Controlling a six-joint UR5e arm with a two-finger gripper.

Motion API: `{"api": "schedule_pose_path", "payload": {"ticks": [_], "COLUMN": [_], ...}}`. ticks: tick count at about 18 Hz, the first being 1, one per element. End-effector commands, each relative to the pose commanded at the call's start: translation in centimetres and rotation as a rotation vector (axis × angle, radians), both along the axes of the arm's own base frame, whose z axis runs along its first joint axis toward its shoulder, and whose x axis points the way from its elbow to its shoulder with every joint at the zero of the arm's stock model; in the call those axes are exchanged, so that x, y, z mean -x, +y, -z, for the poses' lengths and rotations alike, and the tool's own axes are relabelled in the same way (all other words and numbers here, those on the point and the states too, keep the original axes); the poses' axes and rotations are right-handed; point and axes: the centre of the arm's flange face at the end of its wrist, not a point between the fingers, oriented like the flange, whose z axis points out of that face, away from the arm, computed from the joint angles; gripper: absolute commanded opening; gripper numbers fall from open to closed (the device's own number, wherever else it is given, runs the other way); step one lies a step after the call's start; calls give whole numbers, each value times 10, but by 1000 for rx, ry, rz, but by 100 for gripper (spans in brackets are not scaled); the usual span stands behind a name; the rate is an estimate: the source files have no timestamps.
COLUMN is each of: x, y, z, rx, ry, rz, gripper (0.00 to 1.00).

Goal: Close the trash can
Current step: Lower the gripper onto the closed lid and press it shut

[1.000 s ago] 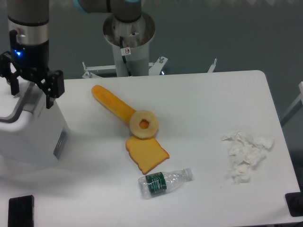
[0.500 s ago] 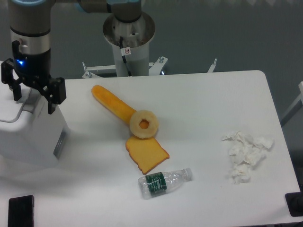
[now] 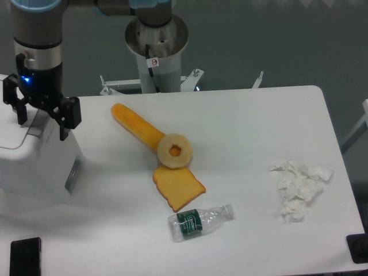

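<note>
The trash can (image 3: 40, 172) is a big white boxy bin at the table's left edge, with a small grey panel (image 3: 71, 174) on its right side. Its white lid (image 3: 14, 150) lies flat on top, and I see no gap under it. My gripper (image 3: 42, 123) hangs right over the bin's rear top. It is open, the black fingers (image 3: 65, 115) spread wide with nothing held. The arm hides part of the back of the bin.
A long orange piece (image 3: 135, 125), a pale ring (image 3: 175, 151) and a toast-like slice (image 3: 178, 187) lie mid-table. A small plastic bottle (image 3: 201, 221) lies in front of them, crumpled tissue (image 3: 299, 187) to the right. A black object (image 3: 25, 257) sits front left. The robot base (image 3: 156, 52) stands behind.
The gripper has dropped slightly and shifted a little to the right above the bin. The grey strip seen beside it a second ago still shows, and the lid now lies flat.
</note>
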Motion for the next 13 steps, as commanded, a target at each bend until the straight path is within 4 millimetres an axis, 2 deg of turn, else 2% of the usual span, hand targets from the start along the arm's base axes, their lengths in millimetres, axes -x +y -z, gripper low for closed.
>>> {"api": "schedule_pose_path", "payload": {"ticks": [7, 10, 13], "x": [2, 2, 7], "y": [4, 1, -1], "z": [10, 2, -18], "rx": [21, 9, -22], "ry": [2, 5, 18], "rz": [-9, -11, -25], "gripper": [100, 100, 100]}}
